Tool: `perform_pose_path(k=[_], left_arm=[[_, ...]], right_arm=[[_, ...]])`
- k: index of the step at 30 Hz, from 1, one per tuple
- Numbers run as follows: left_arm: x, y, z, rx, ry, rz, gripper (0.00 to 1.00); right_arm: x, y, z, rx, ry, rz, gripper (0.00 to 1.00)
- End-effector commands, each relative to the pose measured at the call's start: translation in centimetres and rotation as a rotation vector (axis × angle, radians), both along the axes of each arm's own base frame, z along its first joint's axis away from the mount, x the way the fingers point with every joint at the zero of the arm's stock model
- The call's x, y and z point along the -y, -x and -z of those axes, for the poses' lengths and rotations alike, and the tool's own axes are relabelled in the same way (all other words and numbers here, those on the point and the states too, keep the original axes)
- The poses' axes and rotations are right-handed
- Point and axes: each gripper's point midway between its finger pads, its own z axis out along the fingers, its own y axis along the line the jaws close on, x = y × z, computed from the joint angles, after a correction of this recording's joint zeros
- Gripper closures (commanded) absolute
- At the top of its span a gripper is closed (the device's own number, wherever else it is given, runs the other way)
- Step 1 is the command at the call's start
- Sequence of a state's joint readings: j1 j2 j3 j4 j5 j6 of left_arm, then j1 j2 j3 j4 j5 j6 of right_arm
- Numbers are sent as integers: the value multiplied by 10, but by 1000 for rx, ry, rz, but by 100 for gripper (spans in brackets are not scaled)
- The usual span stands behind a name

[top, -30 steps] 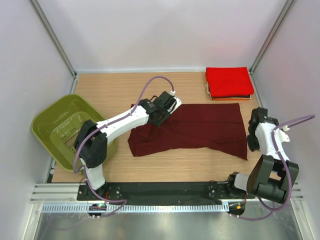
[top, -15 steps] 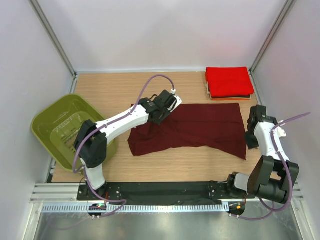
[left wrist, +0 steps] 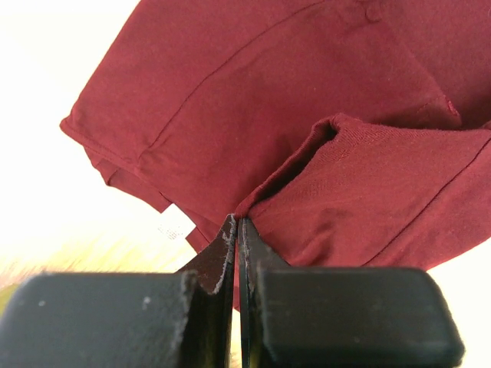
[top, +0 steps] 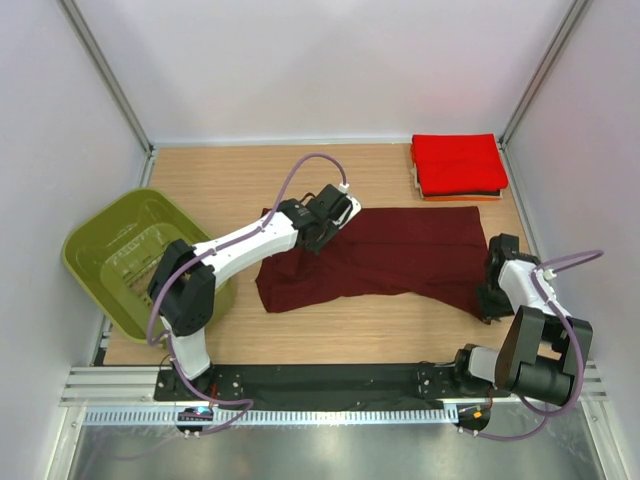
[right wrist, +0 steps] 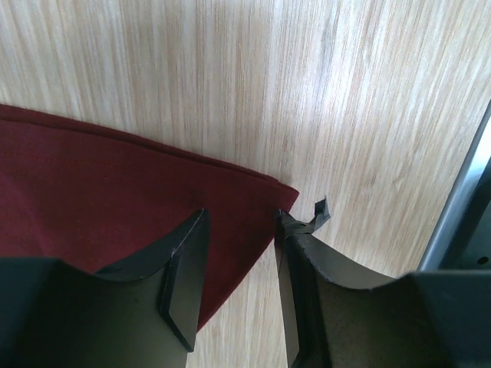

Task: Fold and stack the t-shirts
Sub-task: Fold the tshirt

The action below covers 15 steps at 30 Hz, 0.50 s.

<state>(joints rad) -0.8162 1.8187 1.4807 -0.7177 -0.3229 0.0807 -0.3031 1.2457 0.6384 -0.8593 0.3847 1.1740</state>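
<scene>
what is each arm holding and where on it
Left jaws pinch a raised fold of the maroon t-shirt; right jaws, open astride its corner, hold nothing.

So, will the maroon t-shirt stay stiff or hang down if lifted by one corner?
Probably floppy: the maroon t-shirt buckles into a soft ridge where the left gripper pinches it. Lifted by the corner at the right gripper, the rest would likely drape and drag.
</scene>
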Motion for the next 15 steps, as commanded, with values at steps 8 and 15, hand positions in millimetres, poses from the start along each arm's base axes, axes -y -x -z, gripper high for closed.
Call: perform_pose_path(k=[8,15], left_arm=[[-7,-1,-10,20,-17,-16,100],[-5,-4,0,10,-38,-13,100]], right_arm=[[3,-3,6,47,24,27,54],[5,15,-20,-10,51,39,54]])
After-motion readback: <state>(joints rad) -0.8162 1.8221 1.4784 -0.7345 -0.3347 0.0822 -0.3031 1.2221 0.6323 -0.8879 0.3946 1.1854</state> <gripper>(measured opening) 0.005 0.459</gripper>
